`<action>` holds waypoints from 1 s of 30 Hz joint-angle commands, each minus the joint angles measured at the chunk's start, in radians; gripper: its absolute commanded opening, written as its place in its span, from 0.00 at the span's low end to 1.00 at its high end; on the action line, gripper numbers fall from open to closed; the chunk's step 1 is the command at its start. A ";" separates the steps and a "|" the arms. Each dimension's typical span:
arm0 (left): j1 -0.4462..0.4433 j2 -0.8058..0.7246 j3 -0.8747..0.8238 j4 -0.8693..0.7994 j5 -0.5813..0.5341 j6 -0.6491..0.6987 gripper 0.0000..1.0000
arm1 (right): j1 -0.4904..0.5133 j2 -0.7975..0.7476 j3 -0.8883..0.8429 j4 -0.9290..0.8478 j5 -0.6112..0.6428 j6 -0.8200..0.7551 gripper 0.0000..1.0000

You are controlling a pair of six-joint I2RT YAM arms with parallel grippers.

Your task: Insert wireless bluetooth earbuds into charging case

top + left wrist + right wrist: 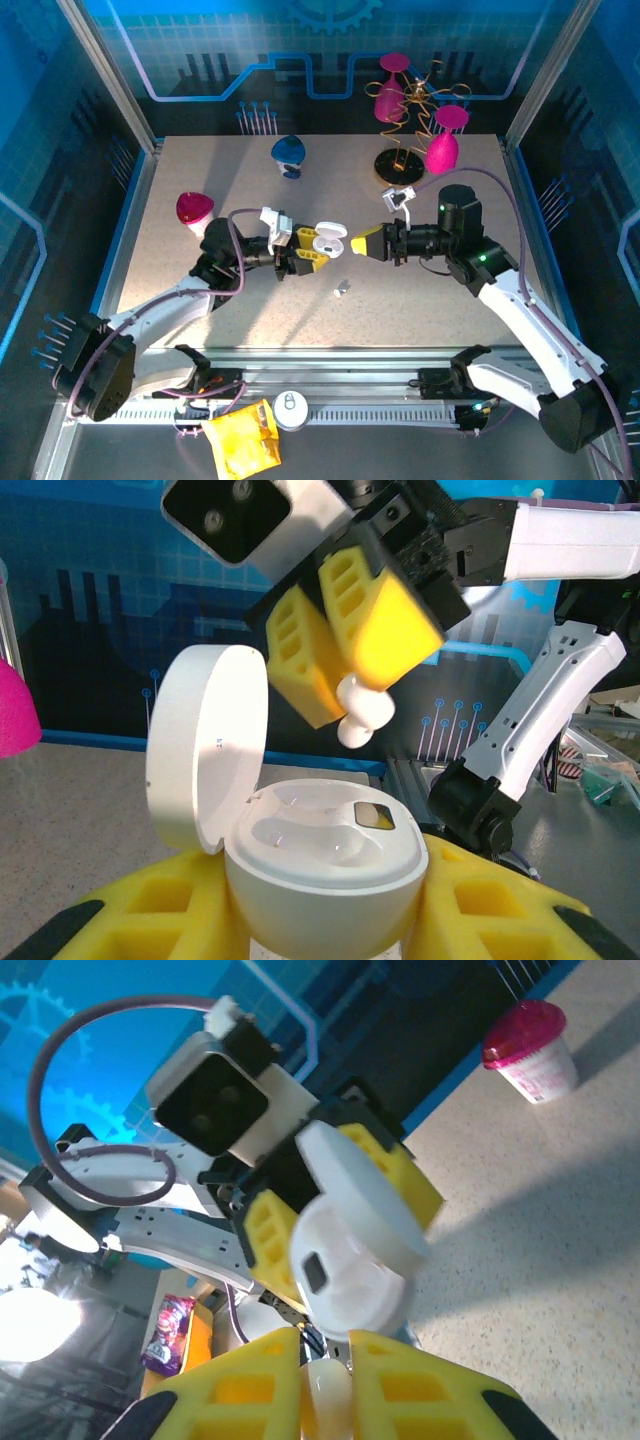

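Left gripper [310, 251]: I had it pinching the charging case [325, 875] by its base, lid swung open, over the table's [200, 180] middle.
Right gripper [352, 655]: clamped on one earbud [362, 715] — it hung just above the case's wells, not touching.

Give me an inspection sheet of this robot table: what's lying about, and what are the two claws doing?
Surface: speckled beige tabletop, no spills seen.
Job's things: glossy white rounded charging case, lid open, wells look empty; small white earbud held just above it, not yet in; another tiny white piece lies loose on the table.
Clutter: pink-lidded cup, blue cup-like object, wire stand carrying pink cups; yellow packet off the table's near edge.
Grippers: left gripper clamps the case; right gripper pinches the earbud.
Cables: purple cable looped along each arm.
Surroundings: blue printed wall panels, metal frame posts.
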 commanded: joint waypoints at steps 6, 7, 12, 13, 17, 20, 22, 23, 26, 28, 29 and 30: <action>0.008 0.029 0.016 0.085 0.027 -0.045 0.36 | 0.081 0.051 0.082 0.076 0.072 -0.098 0.14; 0.007 0.031 0.016 0.093 0.025 -0.051 0.36 | 0.085 0.058 0.085 0.076 0.077 -0.104 0.14; 0.008 0.062 0.031 0.174 0.013 -0.109 0.36 | 0.100 0.095 0.104 0.068 0.091 -0.125 0.14; 0.007 0.068 0.035 0.188 0.012 -0.116 0.36 | 0.101 0.101 0.110 0.064 0.090 -0.131 0.14; 0.007 0.076 0.056 0.200 0.015 -0.134 0.36 | 0.102 0.113 0.125 0.058 0.113 -0.148 0.14; 0.008 0.069 0.063 0.200 0.012 -0.134 0.36 | 0.103 0.117 0.121 0.057 0.127 -0.158 0.14; 0.008 0.066 0.066 0.200 0.006 -0.136 0.36 | 0.103 0.119 0.119 0.049 0.130 -0.160 0.14; 0.008 0.063 0.066 0.201 0.002 -0.136 0.36 | 0.103 0.116 0.116 0.051 0.133 -0.160 0.14; 0.008 0.058 0.064 0.201 -0.019 -0.134 0.35 | 0.113 0.106 0.116 0.031 0.151 -0.172 0.14; 0.008 0.059 0.063 0.204 -0.032 -0.134 0.35 | 0.122 0.097 0.115 0.013 0.175 -0.187 0.14; 0.007 0.061 0.063 0.208 -0.034 -0.134 0.35 | 0.126 0.093 0.115 0.007 0.190 -0.193 0.14; 0.007 0.062 0.063 0.212 -0.038 -0.134 0.36 | 0.131 0.093 0.117 0.000 0.203 -0.199 0.14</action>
